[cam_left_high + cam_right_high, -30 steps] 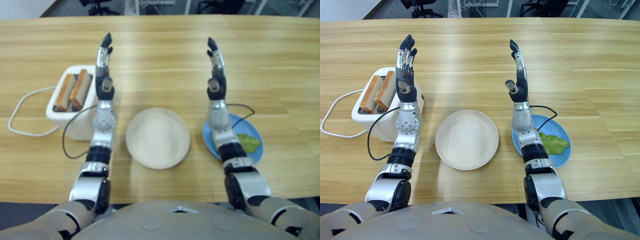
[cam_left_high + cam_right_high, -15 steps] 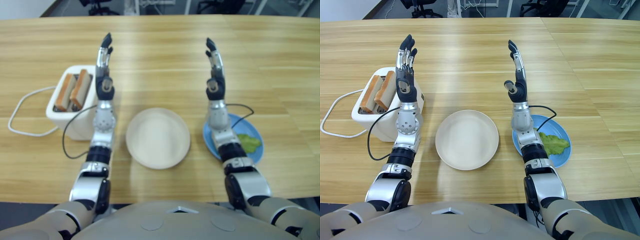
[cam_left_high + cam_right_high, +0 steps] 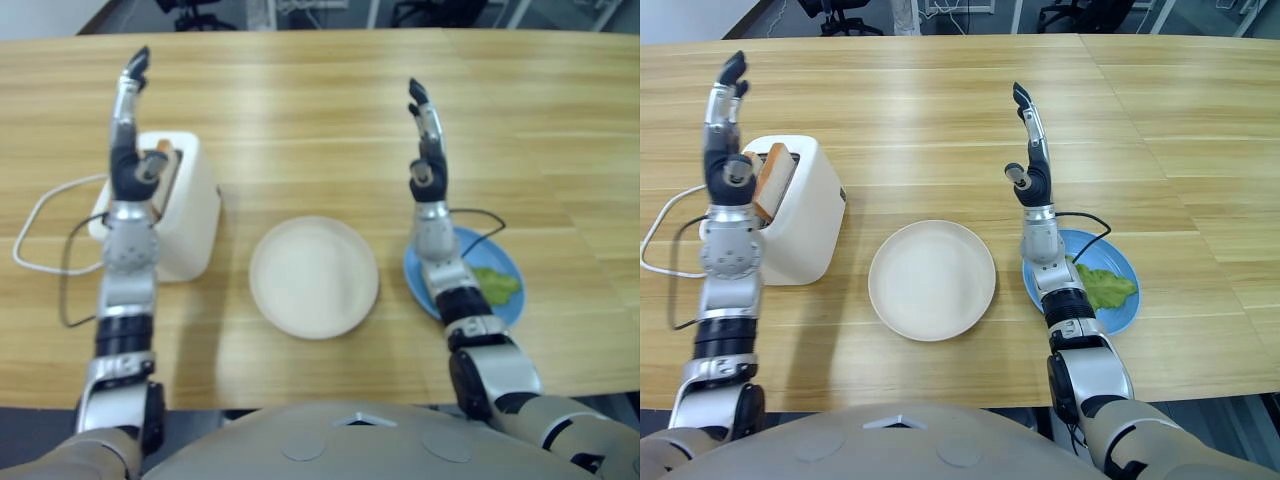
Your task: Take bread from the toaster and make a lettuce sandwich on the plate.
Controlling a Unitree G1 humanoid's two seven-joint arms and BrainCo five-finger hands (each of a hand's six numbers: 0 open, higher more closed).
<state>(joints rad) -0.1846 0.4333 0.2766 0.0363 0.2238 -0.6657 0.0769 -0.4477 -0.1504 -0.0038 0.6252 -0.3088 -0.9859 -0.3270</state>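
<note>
Left hand [image 3: 723,135] by toaster [image 3: 805,215] with bread [image 3: 774,170]; lettuce [image 3: 1102,285] on blue plate [image 3: 1095,316].

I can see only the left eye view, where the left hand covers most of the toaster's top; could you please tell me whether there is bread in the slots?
Observer: Yes. A slice of bread stands up out of the toaster, just right of the left hand.
Operator: Thank you. Is there a second slice?
Observer: I cannot tell; the hand hides the slot left of it. The slice I see has its brown top edge above the toaster's top.
Operator: And the lettuce?
Observer: The lettuce leaf lies on the blue plate, right of the right forearm, its left end beside the forearm.
</note>
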